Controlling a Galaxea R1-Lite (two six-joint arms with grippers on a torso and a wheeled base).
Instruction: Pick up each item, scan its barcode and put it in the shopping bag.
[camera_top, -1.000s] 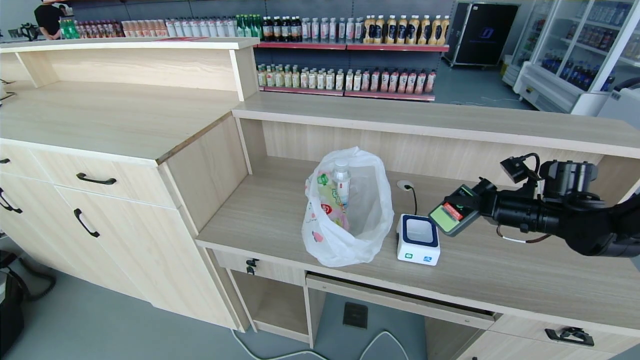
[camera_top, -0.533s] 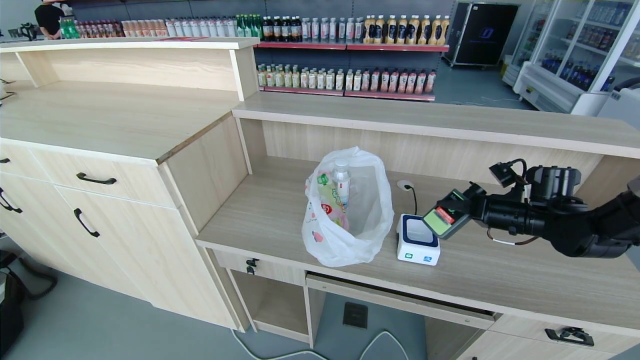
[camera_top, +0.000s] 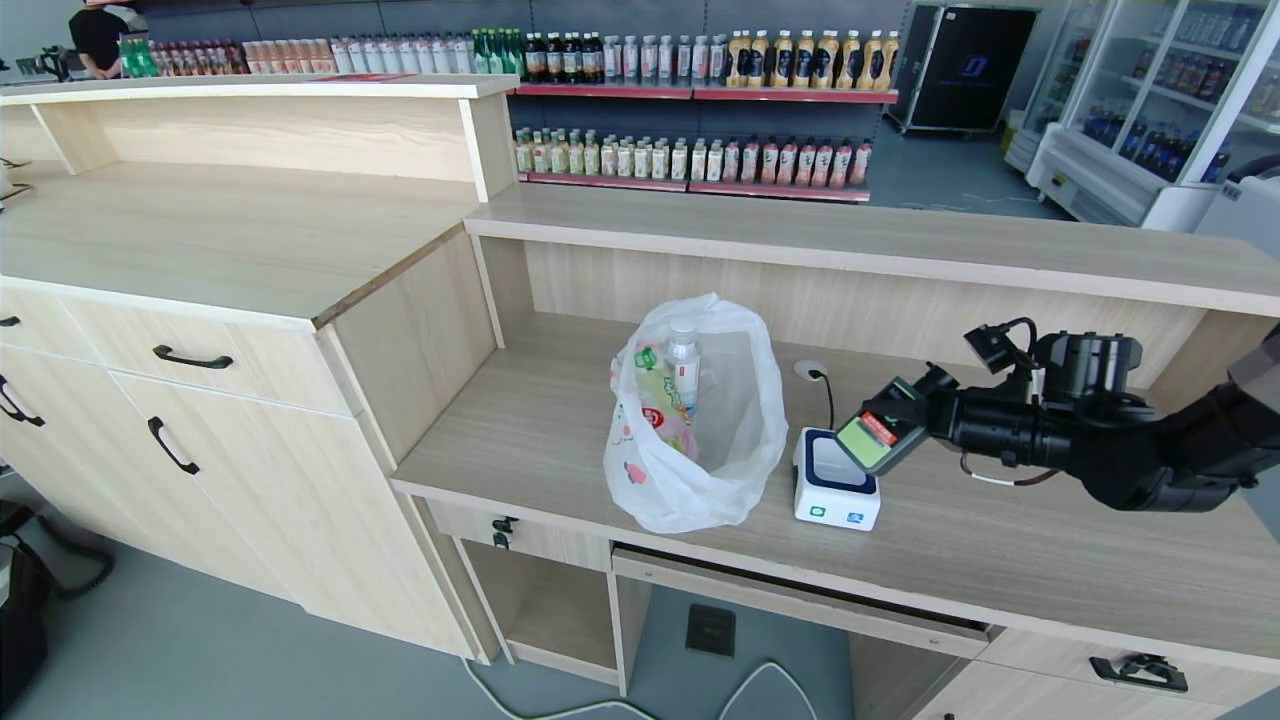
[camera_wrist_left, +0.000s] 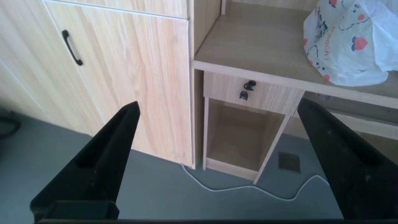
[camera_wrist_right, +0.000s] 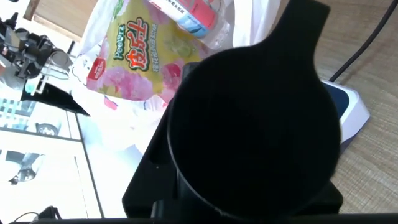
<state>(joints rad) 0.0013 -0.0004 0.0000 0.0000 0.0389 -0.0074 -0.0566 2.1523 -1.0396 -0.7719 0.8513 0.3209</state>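
Right gripper (camera_top: 905, 420) is clamped on a green item (camera_top: 868, 441), apparently a flat pack, tilted just above the scanner (camera_top: 836, 478) beside the shopping bag (camera_top: 690, 420). The barcode is hidden. Left gripper (camera_wrist_left: 219, 106) stands apart, holding nothing.

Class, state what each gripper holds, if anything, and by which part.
The right gripper holds a small green pack by its wrist-side end, close to the scanner. The left gripper is open, holding nothing.
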